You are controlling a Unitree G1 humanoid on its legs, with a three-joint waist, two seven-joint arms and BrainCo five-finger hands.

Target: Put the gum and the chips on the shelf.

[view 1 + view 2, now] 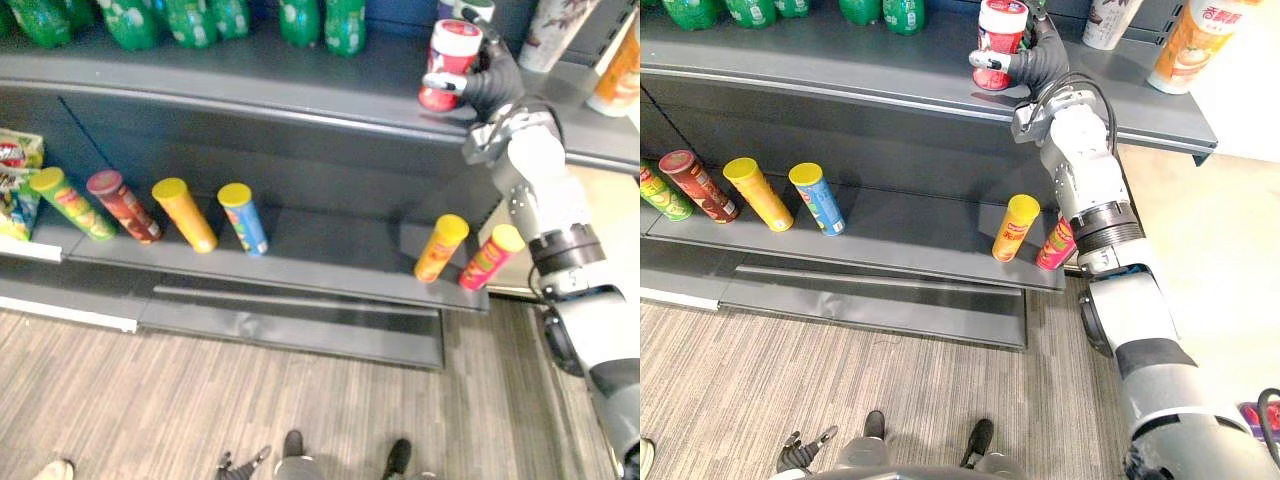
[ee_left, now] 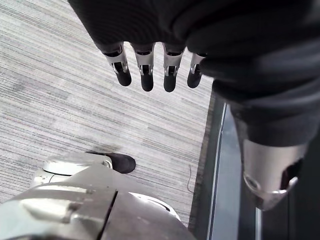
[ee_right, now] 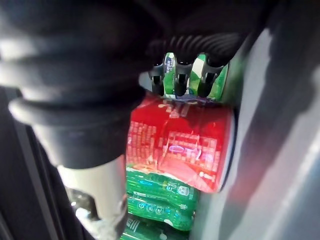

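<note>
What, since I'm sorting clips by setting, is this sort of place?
Probably a shop aisle or mock-up: dark shelves with a row of chip tubes, green bottles above, the right robot hand holding a red tub there.

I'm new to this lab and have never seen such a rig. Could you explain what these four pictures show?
It is a humanoid robot stocking a store shelf. Two pictures come from its head camera, looking down; the other two come from a camera on each wrist. Its right hand is curled round a red gum tub with a white lid, at the front edge of the upper shelf, where green bottles stand. Chip cans stand on the lower shelf. The left hand hangs open above the floor, holding nothing.
</note>
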